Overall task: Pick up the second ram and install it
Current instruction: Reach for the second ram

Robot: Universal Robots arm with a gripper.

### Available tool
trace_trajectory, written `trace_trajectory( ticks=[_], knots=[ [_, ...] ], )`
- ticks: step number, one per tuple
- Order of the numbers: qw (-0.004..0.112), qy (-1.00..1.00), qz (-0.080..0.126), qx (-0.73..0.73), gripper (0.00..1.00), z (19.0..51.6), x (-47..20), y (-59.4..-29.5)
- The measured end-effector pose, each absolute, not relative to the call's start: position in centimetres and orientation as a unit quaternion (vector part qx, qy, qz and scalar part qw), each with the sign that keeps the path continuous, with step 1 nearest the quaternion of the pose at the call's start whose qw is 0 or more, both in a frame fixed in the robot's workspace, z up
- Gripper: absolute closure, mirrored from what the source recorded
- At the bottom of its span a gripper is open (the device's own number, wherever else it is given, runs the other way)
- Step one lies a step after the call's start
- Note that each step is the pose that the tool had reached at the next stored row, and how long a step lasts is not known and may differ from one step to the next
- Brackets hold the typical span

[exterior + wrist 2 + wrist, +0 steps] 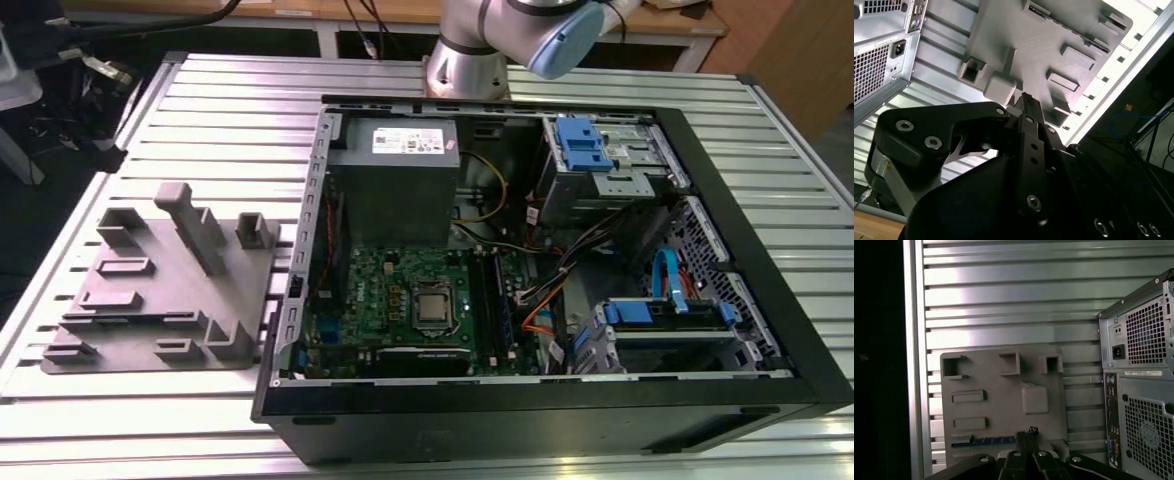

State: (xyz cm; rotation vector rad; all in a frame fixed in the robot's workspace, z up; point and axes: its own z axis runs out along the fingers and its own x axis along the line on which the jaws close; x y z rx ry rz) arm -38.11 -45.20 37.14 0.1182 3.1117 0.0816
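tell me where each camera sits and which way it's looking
Exterior view: off the arm, looking down into the open computer case and grey fixture on the slatted table; part of the arm shows.
First wrist view: on the arm, facing down at the fixture holding the ram; the pincer shows.
Second wrist view: on the arm, looking along the pincer at the fixture.
Shared: both wrist views show pincer, fixture and the case's back.

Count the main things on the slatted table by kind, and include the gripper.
Open computer case: 1
Grey parts holder: 1
second ram, standing in the holder: 1
gripper: 1
Total: 4
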Motion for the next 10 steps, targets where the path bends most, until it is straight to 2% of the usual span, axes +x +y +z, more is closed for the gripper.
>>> trace_trajectory(
  ticks=[10],
  knots=[
    [0.013, 0.999, 0.026, 0.038, 0.93, 36.0, -38.9, -46.4]
  ],
)
